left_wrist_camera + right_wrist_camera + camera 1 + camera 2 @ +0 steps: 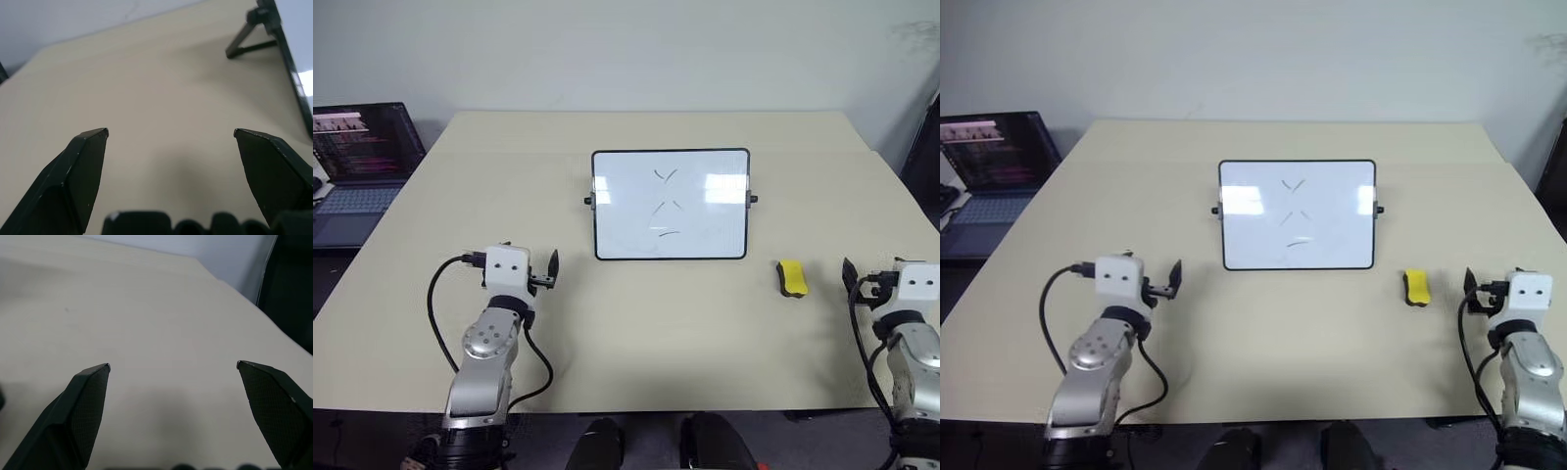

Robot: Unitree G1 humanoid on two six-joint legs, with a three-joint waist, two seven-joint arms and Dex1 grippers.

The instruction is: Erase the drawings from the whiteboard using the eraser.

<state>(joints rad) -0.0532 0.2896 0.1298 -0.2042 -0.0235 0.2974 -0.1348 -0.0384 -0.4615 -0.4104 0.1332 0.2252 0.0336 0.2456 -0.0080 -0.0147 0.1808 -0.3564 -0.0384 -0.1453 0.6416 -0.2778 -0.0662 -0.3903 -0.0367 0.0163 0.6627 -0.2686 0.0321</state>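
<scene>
We've got the eraser (791, 278) flat on the table (656, 333), just right of the board (671, 205), w/ the drawings (664, 206) mid-board. Our right gripper (173, 366) hangs right of the eraser, near but apart, jaws spread, nothing btwn them. Left gripper (171, 132) sits left of the board, jaws wide too, empty.

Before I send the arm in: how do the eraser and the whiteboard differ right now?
The eraser is a small yellow block lying flat; the whiteboard is far larger, glossy white, black-framed, propped on a stand. The eraser sits near the right end effector; the whiteboard stands mid-table, drawings unerased. Both rest on the table, ungripped.
</scene>
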